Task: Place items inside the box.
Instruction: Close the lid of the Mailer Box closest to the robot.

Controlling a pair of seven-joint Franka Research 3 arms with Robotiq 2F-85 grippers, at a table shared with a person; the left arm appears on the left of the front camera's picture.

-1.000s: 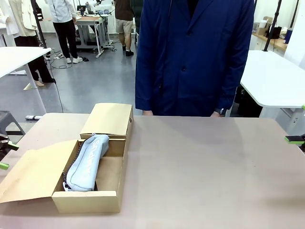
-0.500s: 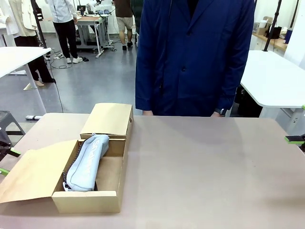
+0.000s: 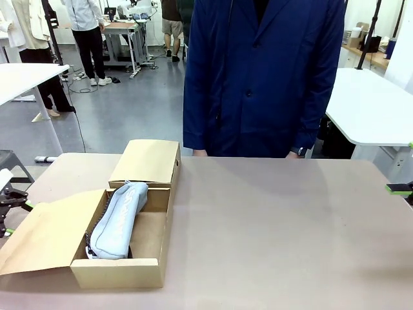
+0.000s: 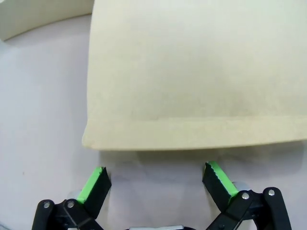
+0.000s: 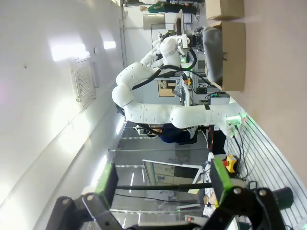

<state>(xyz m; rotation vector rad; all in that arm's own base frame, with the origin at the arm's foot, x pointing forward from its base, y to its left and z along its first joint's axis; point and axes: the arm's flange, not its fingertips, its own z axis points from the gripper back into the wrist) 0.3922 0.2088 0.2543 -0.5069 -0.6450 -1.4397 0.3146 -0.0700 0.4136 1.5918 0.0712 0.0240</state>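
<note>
Box (image 3: 145, 271): set open on the counter (image 3: 277, 226), flaps folded out so the inside can be reached.
Grey pencil case (image 3: 118, 218): laid lengthwise inside the box.
Left pincer (image 4: 156, 179): spread, nothing held, beside a flap (image 4: 196, 72).
Right pincer (image 5: 163, 184): spread, nothing held, parked clear.

A robotics lab: white worktables (image 3: 371, 103), rigs, people standing about.

— How are my cameras set?
— My front view looks across the desk (image 3: 271, 213) at the person. My left wrist view sits close beside the box (image 4: 192, 76) flap; my right wrist view, rolled sideways, shares that box (image 5: 230, 52).
</note>
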